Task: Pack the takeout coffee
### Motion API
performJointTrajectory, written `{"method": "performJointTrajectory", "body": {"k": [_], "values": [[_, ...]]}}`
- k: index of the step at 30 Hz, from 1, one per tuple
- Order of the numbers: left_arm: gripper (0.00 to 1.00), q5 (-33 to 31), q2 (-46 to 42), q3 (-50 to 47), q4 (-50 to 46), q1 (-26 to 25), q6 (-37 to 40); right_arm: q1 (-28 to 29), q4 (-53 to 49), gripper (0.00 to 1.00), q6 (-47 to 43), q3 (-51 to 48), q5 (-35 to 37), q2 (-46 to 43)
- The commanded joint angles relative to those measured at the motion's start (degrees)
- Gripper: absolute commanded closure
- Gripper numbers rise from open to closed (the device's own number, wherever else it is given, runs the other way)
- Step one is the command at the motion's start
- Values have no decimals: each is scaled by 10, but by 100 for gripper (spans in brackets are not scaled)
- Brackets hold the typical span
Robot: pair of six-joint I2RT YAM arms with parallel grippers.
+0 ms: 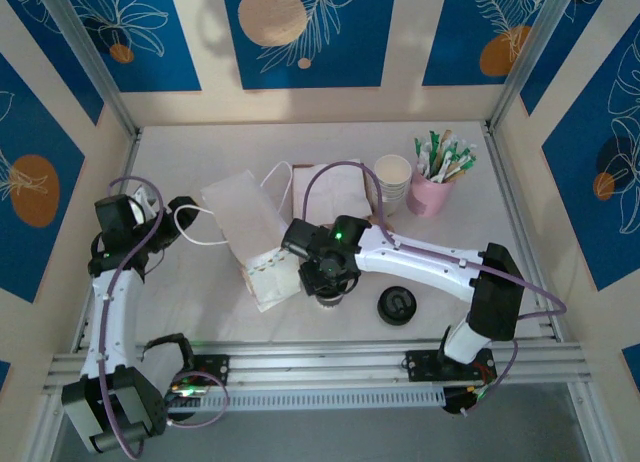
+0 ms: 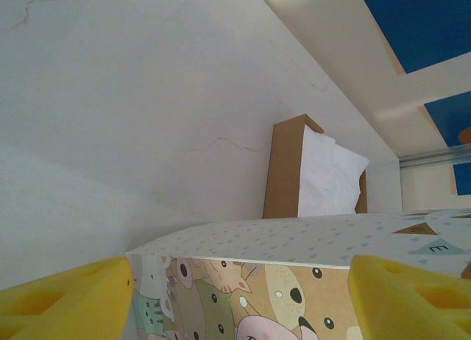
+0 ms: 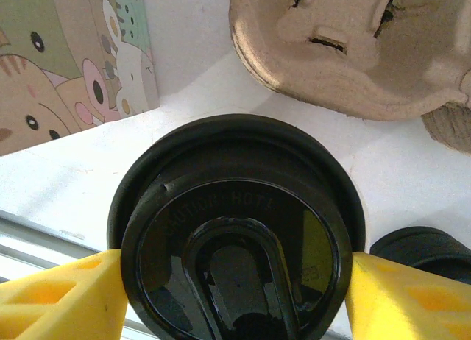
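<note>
Straddling the black-lidded cup (image 3: 235,207) with fingers still apart, our right gripper (image 3: 235,292) sits toward the table's near edge. Just beyond the cup lies the takeout coffee carrier (image 3: 346,53), right of the printed bag (image 3: 66,68). Our left gripper (image 2: 243,296) stands open, facing that bag.

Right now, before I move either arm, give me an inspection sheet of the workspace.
Surface: white table, no spills seen.
Job's things: pulp cup carrier lies just beyond the black cup lid; paper bag on its side.
Clutter: spare black lid, stack of white cups, pink pot of stirrers, napkin box.
Grippers: right gripper fingers part open on both sides of the black cup lid; left gripper fingers apart, bag between, grip unclear.
Cables: purple cable loops over the table.
Surroundings: blue-and-cream patterned walls.
</note>
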Motion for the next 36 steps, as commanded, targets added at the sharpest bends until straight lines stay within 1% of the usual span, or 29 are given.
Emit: {"method": "performJointTrajectory", "body": {"k": [1, 7, 12, 28, 36], "values": [[23, -3, -5, -4, -7, -3, 9, -3, -25, 28, 6, 2, 5, 3], [23, -5, -6, -3, -8, -3, 10, 5, -48, 28, -2, 32, 23, 6], [23, -4, -5, -3, -8, -3, 9, 5, -57, 28, 4, 32, 28, 8], [23, -2, -4, -3, -7, -3, 9, -5, -12, 27, 5, -5, -18, 9], [23, -2, -4, -3, -7, -3, 8, -1, -38, 27, 6, 8, 1, 11]]}}
